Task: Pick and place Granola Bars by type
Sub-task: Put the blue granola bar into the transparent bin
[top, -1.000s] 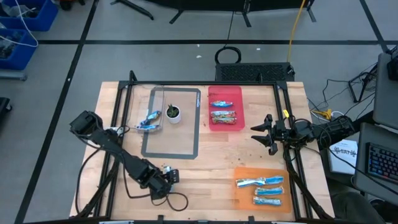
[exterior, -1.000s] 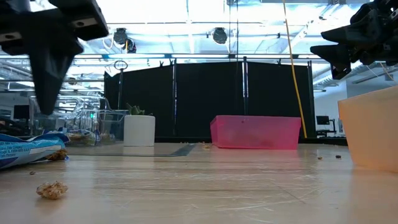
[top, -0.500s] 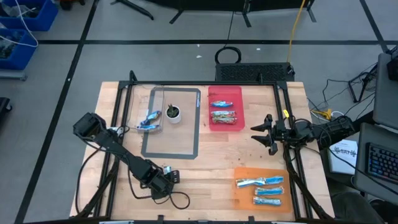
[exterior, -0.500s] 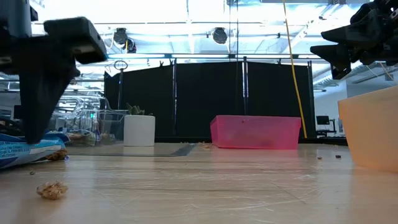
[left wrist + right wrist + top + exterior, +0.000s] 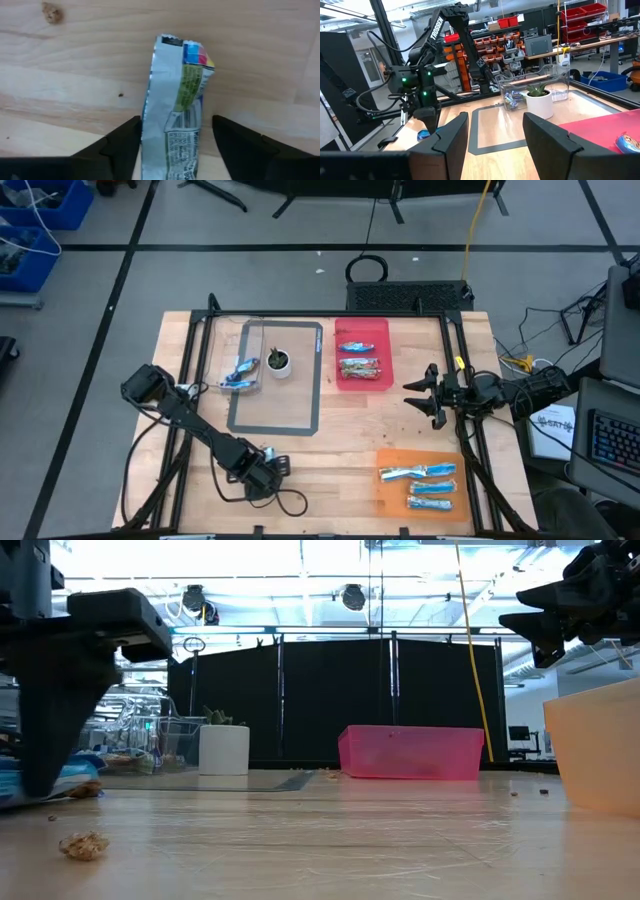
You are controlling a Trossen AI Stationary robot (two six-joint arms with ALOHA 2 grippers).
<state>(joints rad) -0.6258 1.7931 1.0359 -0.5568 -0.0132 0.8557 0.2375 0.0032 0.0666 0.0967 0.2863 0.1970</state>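
Note:
A blue-and-silver granola bar [image 5: 172, 107] lies flat on the wooden table near its front left. My left gripper [image 5: 176, 122] points down over it, open, with one finger [image 5: 122, 145] on each long side of the bar; in the high view the gripper [image 5: 258, 477] hides the bar. In the low view a finger [image 5: 50, 730] reaches table level in front of the bar [image 5: 78, 772]. More bars lie in the pink bin [image 5: 362, 352], on the orange tray [image 5: 425, 480] and in the clear container [image 5: 238, 370]. My right gripper [image 5: 425, 395] waits open at the right.
A small potted plant [image 5: 278, 362] stands on a grey-edged mat [image 5: 275, 420] beside the clear container. Crumbs [image 5: 85, 845] lie on the wood near the front left. A black cable [image 5: 285, 502] loops by the left gripper. Bare wood lies between the mat and the orange tray.
My left gripper has come down over the bar on the table, its fingers sinking to table level on either side of it. The bar has stayed where it was.

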